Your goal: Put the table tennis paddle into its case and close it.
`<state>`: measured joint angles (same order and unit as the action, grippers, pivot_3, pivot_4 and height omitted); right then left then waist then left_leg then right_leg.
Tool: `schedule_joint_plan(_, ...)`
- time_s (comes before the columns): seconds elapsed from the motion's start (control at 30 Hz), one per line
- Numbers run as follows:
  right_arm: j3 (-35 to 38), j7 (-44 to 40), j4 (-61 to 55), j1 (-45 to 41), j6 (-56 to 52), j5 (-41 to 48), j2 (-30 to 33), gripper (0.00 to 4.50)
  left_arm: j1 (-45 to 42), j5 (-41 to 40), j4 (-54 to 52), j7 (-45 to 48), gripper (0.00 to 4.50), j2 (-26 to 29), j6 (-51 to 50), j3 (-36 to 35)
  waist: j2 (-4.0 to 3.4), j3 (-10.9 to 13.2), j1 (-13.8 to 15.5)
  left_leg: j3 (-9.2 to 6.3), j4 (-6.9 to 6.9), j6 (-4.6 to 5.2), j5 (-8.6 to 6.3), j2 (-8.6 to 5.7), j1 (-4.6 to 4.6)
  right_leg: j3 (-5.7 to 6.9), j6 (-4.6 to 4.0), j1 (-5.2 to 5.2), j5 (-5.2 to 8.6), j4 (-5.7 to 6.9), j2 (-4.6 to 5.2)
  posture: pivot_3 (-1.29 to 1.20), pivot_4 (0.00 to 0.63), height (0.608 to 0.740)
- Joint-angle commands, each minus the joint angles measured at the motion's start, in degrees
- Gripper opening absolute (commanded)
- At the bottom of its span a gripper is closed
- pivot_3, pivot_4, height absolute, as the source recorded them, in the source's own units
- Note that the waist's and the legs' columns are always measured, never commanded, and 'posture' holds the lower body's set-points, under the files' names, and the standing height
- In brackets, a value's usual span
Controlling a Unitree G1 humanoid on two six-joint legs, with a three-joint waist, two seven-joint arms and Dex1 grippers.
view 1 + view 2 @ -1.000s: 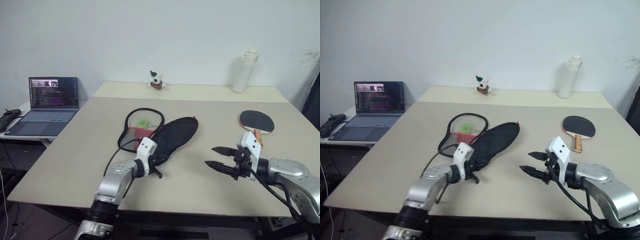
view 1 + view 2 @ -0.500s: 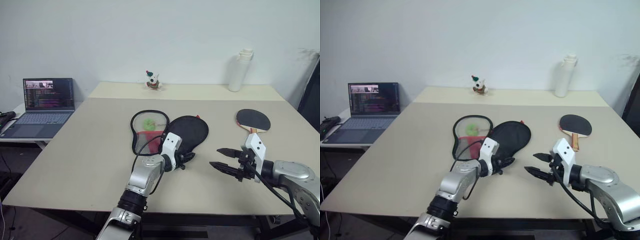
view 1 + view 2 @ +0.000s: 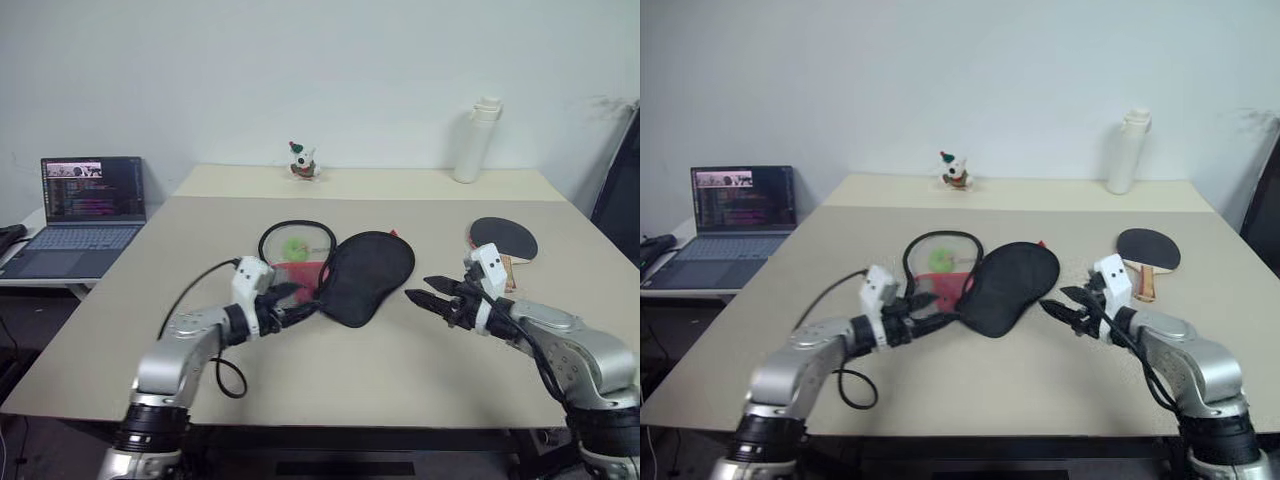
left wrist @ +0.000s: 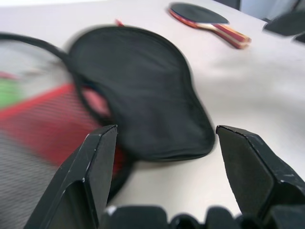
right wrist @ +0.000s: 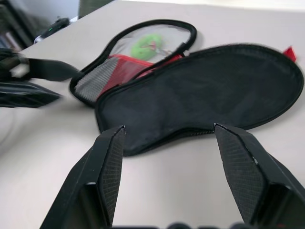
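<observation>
- Left gripper [image 3: 290, 305] jaws spread, empty, at the near edge of the case [image 3: 340, 270].
- Right gripper [image 3: 432, 297] jaws spread, empty, just right of the case.
- Case lying unzipped and flat mid-counter [image 3: 400, 380]; nothing but a green patch inside.
- Table tennis paddle [image 3: 503, 240] far right, untouched.
- Judged step: paddle pickup pending; next, right jaws onto the case's right edge.

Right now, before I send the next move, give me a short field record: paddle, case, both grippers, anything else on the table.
paddle: table tennis paddle flat on the table, to the right of the case, not held
case: case lies open, two halves spread
left gripper: left gripper open, by the case's near edge
right gripper: right gripper open, holding nothing
other: white bottle, small figurine at far edge
</observation>
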<state>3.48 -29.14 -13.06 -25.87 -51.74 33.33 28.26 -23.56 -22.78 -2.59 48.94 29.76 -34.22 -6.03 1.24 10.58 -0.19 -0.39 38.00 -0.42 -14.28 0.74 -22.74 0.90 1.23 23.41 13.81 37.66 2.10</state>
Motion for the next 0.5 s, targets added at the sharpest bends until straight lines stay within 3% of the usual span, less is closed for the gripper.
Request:
schedule_joint_plan(0.03,-2.21,5.47,4.27,-4.03,-1.03,-3.46,-3.93,4.41,-0.93,-1.31,1.18,2.18,3.63,3.68,2.93,-3.67,0.0,0.0,-0.04,0.04,-0.02,0.0,0.0,0.0,-0.03,-0.03,-0.03,0.05,-0.02,0.01,0.0,0.0,0.15,0.74)
schedule_joint_plan(0.27,-3.81,12.06,13.72,-7.79,-1.28,-8.88,-11.07,4.47,-2.03,-1.31,4.32,1.87,3.63,6.44,5.03,-5.06,0.0,0.0,0.08,0.2,-0.04,0.0,0.0,0.01,-0.09,-0.13,-0.14,0.21,-0.09,0.06,0.02,0.0,0.15,0.74)
schedule_joint_plan(0.5,-5.03,13.33,14.19,-7.97,-1.75,-9.46,-16.96,4.47,-1.62,-1.77,3.03,1.35,3.63,6.01,4.91,-4.31,0.0,0.0,-0.3,0.35,-0.07,0.0,0.0,0.05,-0.12,-0.24,-0.2,0.37,-0.14,0.17,0.0,0.0,0.15,0.74)
